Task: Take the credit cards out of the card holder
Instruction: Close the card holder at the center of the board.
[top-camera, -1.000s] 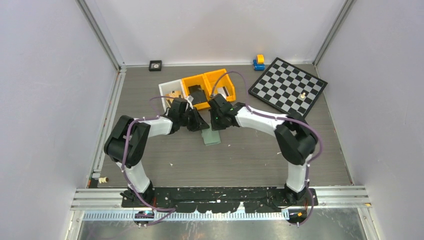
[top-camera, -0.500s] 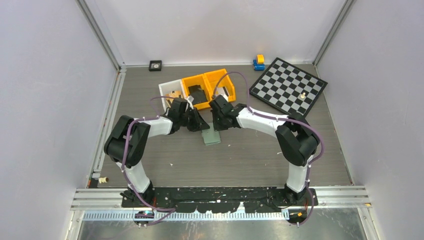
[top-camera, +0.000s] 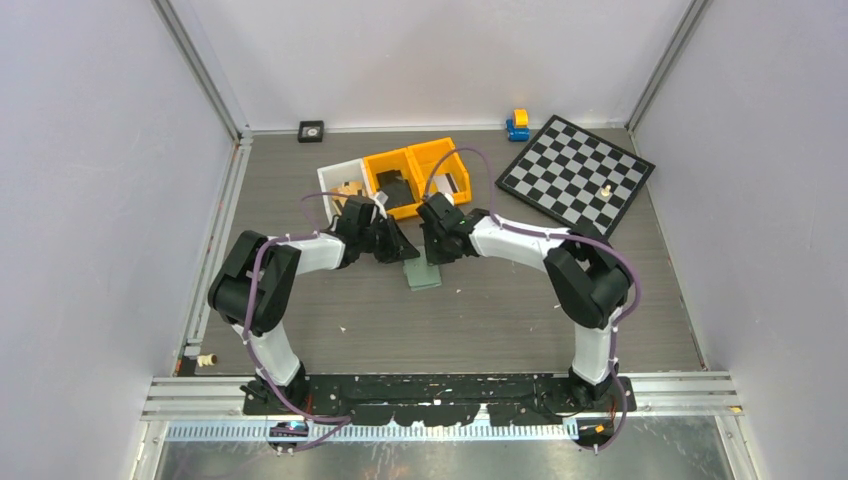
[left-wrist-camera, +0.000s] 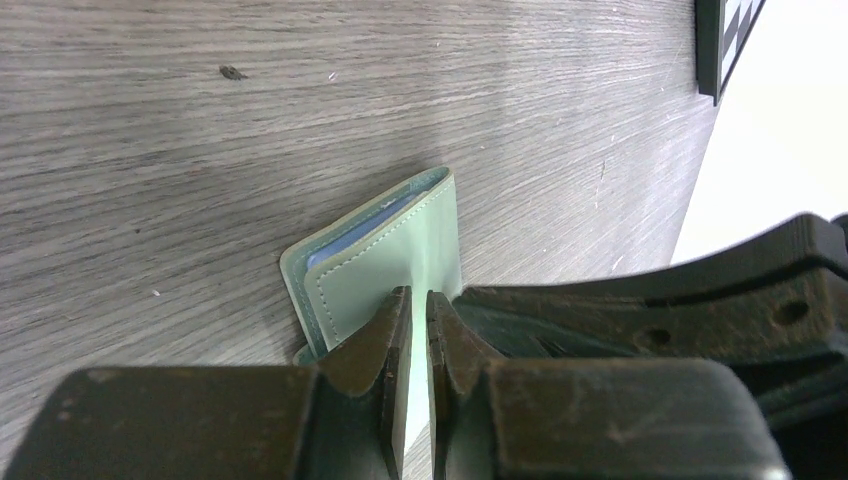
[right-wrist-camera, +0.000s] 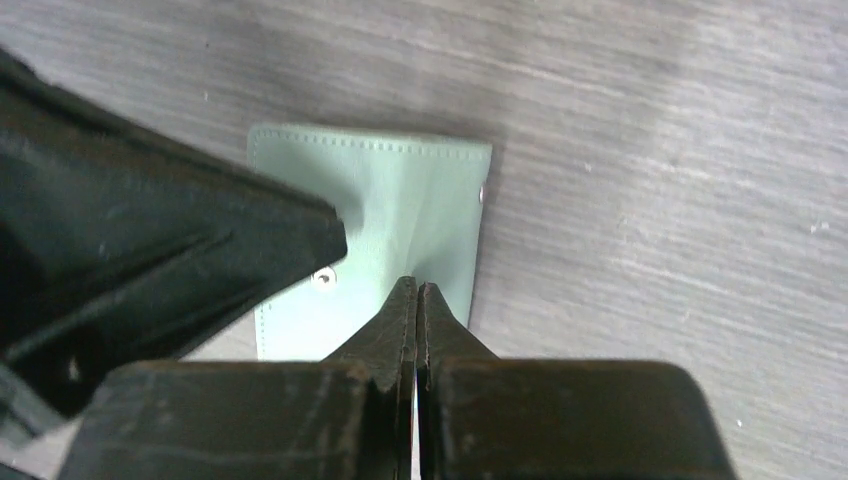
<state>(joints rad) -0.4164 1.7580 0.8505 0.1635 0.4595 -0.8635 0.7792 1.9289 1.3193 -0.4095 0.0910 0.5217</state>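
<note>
The wood-grain table (top-camera: 500, 310) carries a checkerboard (top-camera: 575, 175) at far right and orange bins (top-camera: 440, 165) at back centre. The card holder (left-wrist-camera: 380, 265) lies near the table's middle, btw. the two arms, a bit open, w/ blue sleeve showing. The left gripper (left-wrist-camera: 418, 300) pinches its upper green flap. The right gripper (right-wrist-camera: 416, 288) is fully closed, tips over the holder's edge; contact not clear.

Both arms bent inward, tips close together; the left gripper (left-wrist-camera: 418, 295) pinched the card holder (left-wrist-camera: 380, 255), the right gripper (right-wrist-camera: 416, 285) was clamped tight.
</note>
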